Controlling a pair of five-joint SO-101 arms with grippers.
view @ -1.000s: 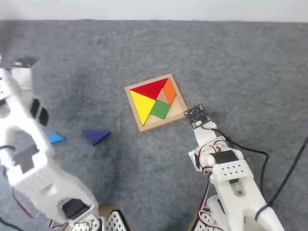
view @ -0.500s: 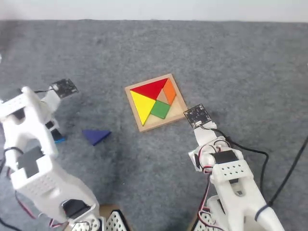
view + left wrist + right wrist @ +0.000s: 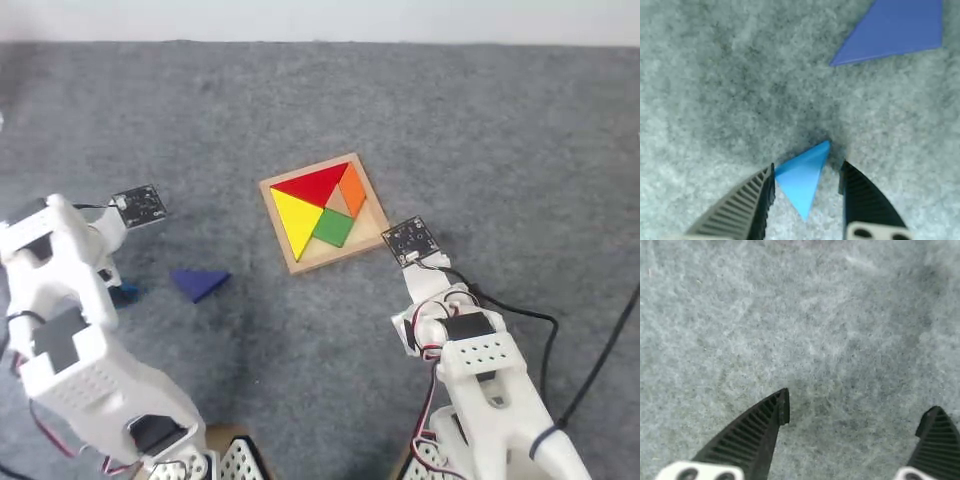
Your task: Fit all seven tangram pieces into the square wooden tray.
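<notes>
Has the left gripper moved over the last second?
Yes. The left gripper swung in toward the dark blue triangle and now straddles the light blue triangle on the carpet.

Lying flat mid-desk: square wooden tray (image 3: 335,258), partly filled with red triangle (image 3: 315,185), yellow triangle (image 3: 293,220), orange parallelogram (image 3: 353,188), green square (image 3: 333,228). Loose, well apart from it: dark blue triangle (image 3: 198,283), small light blue triangle (image 3: 802,177).
</notes>
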